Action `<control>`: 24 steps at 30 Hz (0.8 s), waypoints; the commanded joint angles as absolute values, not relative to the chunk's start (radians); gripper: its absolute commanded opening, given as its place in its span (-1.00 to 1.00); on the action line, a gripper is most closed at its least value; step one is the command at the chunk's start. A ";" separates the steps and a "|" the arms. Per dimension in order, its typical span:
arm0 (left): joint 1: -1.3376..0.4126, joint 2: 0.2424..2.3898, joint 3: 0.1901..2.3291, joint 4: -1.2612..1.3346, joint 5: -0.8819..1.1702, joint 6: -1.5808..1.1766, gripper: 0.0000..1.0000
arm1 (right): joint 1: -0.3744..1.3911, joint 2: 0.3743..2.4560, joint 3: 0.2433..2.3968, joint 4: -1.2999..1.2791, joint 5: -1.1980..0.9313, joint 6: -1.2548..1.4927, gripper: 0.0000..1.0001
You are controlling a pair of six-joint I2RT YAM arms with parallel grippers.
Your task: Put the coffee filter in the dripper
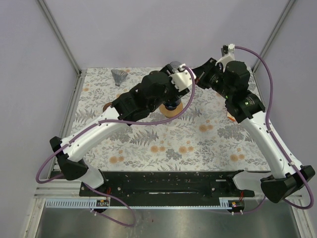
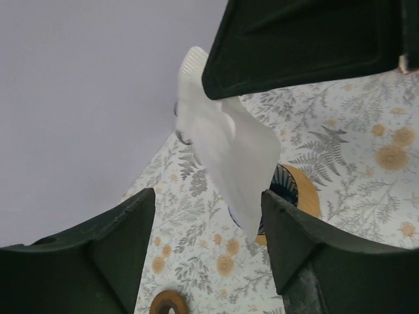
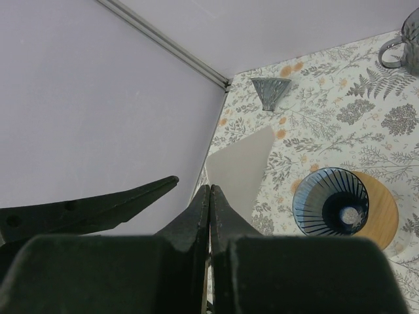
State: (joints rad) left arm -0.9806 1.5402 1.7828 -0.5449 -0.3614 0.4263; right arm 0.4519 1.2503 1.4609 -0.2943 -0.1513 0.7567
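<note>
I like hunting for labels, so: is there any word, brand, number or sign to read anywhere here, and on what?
None can be read.
The coffee filter and the blue dripper carry no print.
Small coloured stickers on the black rail at the arm bases are too small to read.

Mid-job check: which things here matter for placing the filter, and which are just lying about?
Job: coffee filter, held by the right gripper; blue dripper on its wooden base.
Lying about: grey cone; glass mug; brown ring.
</note>
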 commanded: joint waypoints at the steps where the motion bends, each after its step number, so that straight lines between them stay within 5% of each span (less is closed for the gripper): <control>1: -0.983 1.534 1.770 -0.436 -0.459 0.462 0.34 | 0.462 1.227 1.457 -0.235 -0.158 0.762 -1.00; 13: -0.983 1.548 1.726 -0.416 -0.449 0.471 0.03 | 0.462 1.227 1.440 -0.204 -0.183 0.767 -1.00; 24: -0.976 1.537 1.819 -0.528 -0.339 0.397 0.05 | 0.462 1.233 1.436 -0.216 -0.166 0.739 -1.00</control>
State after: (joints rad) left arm -0.9806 1.5539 1.7390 -0.4992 -0.4019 0.4477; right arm 0.4519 1.2499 1.4357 -0.2550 -0.1696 0.7593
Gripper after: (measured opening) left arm 0.511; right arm 0.015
